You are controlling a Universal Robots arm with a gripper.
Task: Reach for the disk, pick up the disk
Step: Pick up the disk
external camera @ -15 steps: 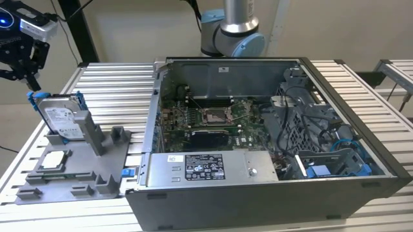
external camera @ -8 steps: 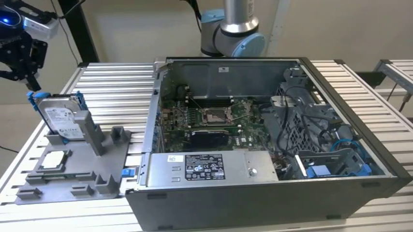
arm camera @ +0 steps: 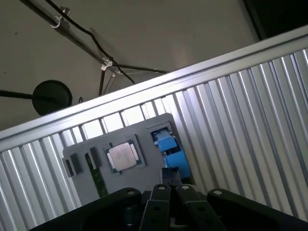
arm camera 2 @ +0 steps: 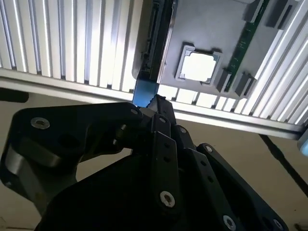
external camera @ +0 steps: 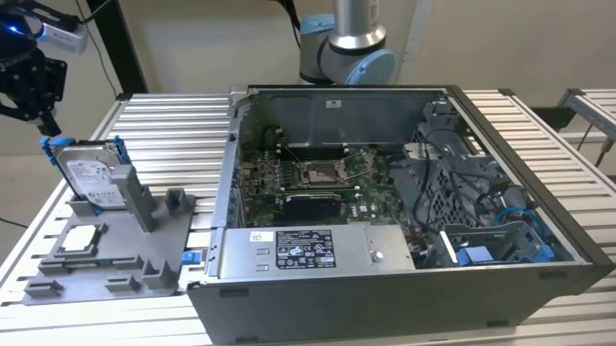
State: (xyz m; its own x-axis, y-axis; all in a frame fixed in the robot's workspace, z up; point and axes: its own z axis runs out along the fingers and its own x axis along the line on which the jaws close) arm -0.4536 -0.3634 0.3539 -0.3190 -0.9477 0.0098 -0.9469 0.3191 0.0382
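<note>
We reckon it's the grasp step: gripper looks pinched together on the top blue rail of the disk, upright in the grey holder by the PC case, not yet lifted; lifting calls for a straight pull w/o tilt.

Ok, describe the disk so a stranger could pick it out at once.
Start at the open computer case; at the exterior view's left of it sits a grey holder. The disk stands on edge at its far end, silver with a white label and blue rails, unlike the square chip lying flat.
</note>
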